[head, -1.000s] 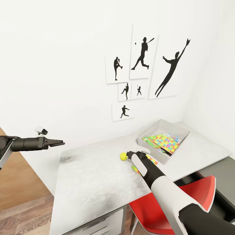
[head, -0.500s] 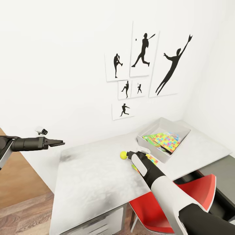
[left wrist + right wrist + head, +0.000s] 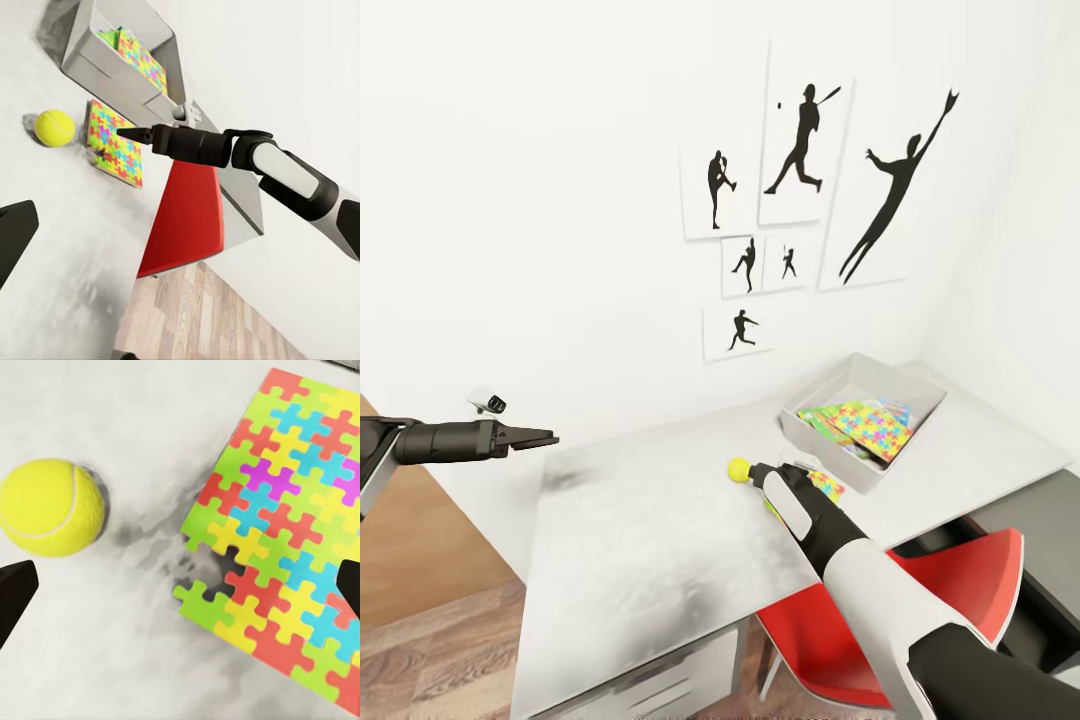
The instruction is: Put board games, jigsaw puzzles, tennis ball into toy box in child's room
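The head camera is looking forward and down from above, taking in the bench (image 3: pixel 660 540), the wall behind it and both arms. The left wrist camera is viewing the bench from farther off, across to the right arm. The right wrist camera is hovering close over the bench top. All three are sharing the tennis ball (image 3: pixel 739 469) (image 3: pixel 54 127) (image 3: pixel 49 508) and the loose jigsaw puzzle (image 3: pixel 113 143) (image 3: pixel 289 555).

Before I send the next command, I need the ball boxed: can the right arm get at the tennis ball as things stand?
Probably yes. The right tool hangs open just above the table, with the tennis ball lying beside the jigsaw puzzle and nothing between them.
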Tool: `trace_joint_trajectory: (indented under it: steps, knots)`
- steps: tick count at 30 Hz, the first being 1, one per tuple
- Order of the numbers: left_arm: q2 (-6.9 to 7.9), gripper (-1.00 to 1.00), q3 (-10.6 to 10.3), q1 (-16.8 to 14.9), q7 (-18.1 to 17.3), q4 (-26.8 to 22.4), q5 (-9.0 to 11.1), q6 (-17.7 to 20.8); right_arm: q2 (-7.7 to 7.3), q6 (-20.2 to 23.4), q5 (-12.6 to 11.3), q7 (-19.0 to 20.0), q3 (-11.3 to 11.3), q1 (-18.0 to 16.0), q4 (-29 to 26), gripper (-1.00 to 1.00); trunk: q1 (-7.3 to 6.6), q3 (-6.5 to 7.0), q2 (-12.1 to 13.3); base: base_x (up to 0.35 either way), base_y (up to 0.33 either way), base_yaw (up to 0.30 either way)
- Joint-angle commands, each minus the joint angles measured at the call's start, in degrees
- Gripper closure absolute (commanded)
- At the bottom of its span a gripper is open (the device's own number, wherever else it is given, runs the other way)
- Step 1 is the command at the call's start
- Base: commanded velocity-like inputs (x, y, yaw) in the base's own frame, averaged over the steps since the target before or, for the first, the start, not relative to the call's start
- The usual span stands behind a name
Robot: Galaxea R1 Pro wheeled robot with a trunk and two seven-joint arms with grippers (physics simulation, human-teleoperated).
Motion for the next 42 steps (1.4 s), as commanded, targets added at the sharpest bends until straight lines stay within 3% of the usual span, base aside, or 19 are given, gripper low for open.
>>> trace_joint_trajectory:
  steps: [1,6,14,19,42]
  knots:
    - [0.07,-1.00,-0.20,-0.07,-0.20,0.02,0.14,0.61,-0.17,0.19,-0.37,-0.43,0.24,-0.06,-0.08,-1.00,0.03,-0.22,-0.13,0.000,0.000,0.000]
    - [0.07,-1.00,-0.19,-0.07,-0.20,0.07,0.13,0.61,-1.91,0.22,-0.53,-0.24,0.16,-0.06,-0.14,-1.00,0.03,-0.51,-0.13,0.000,0.000,0.000]
    - [0.07,-1.00,-0.20,-0.07,-0.20,0.10,0.12,0.61,-2.79,0.22,-0.78,0.06,0.02,-0.06,-0.15,-1.00,0.03,-0.64,-0.13,0.000,0.000,0.000]
    - [0.07,-1.00,-0.19,-0.07,-0.20,0.11,0.14,0.61,-3.86,0.22,-0.80,0.16,-1.70,-0.06,-0.12,-1.00,0.03,-1.00,-0.13,0.000,0.000,0.000]
    - [0.07,-1.00,-0.12,-0.07,-0.20,0.11,0.14,0.61,-4.65,0.30,-0.89,0.17,-2.61,-0.06,-0.07,-1.00,0.03,-2.69,-0.13,0.000,0.000,0.000]
